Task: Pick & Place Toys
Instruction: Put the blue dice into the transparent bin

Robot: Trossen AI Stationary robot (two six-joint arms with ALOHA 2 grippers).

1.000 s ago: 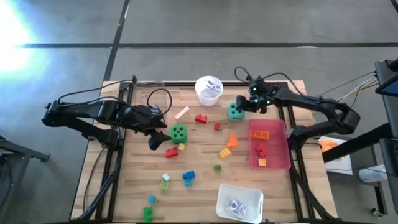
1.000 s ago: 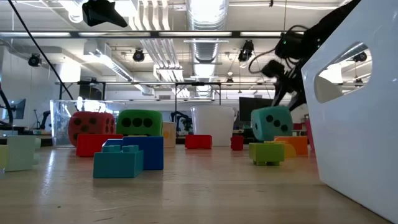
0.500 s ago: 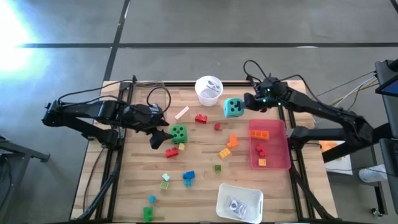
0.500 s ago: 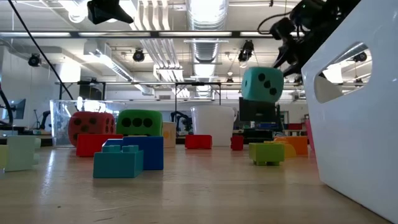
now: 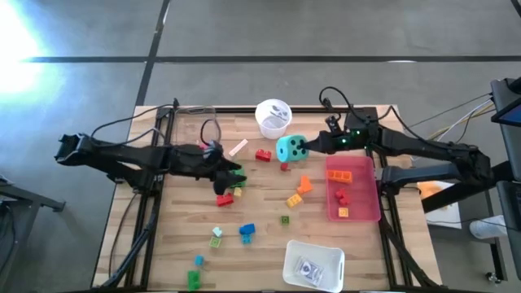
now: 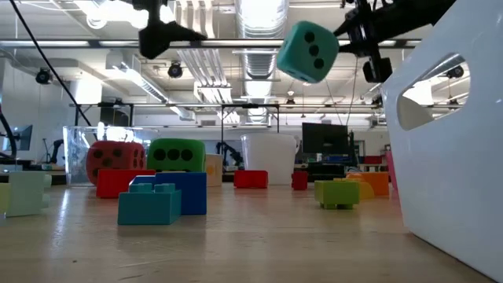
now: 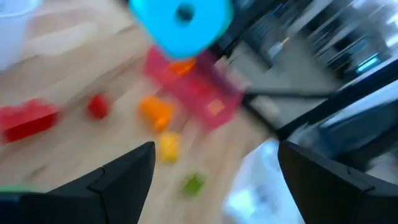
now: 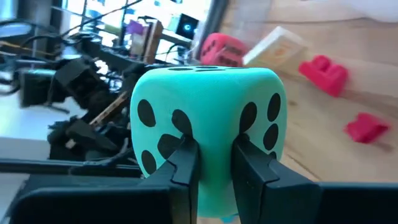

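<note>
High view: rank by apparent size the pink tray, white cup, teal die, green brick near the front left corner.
Largest to smallest:
1. pink tray
2. white cup
3. teal die, lifted nearer the camera, so its rank against the cup is unsure
4. green brick

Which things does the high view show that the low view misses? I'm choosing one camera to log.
Clearer in the high view: the pink tray and the left gripper open over the green die. Only the low view: the red die and the room behind. Both: the right gripper holding the teal die in the air, and the white cup.
</note>
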